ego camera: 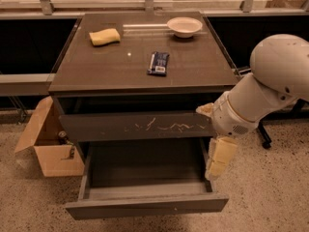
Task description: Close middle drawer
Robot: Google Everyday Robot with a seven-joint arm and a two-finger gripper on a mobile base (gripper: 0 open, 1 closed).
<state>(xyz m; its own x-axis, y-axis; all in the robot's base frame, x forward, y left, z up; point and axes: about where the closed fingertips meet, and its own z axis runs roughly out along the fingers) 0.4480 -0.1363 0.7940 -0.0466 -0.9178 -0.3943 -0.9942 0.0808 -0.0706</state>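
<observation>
The middle drawer (145, 208) is pulled far out of the dark cabinet. Its plain flat front faces me low in the view, and its inside shows bare. Above it is the drawer front with white scratch marks (140, 126). My gripper (220, 158) is pale yellow and hangs from the white arm (270, 86) at the right. It is just outside the open drawer's right side wall, near the back, and holds nothing that I can see.
On the cabinet top (106, 66) lie a yellow sponge (104, 36), a white bowl (184, 26) and a dark packet (159, 63). An open cardboard box (48, 144) stands on the floor at the left. A chair wheel (266, 142) is behind my arm.
</observation>
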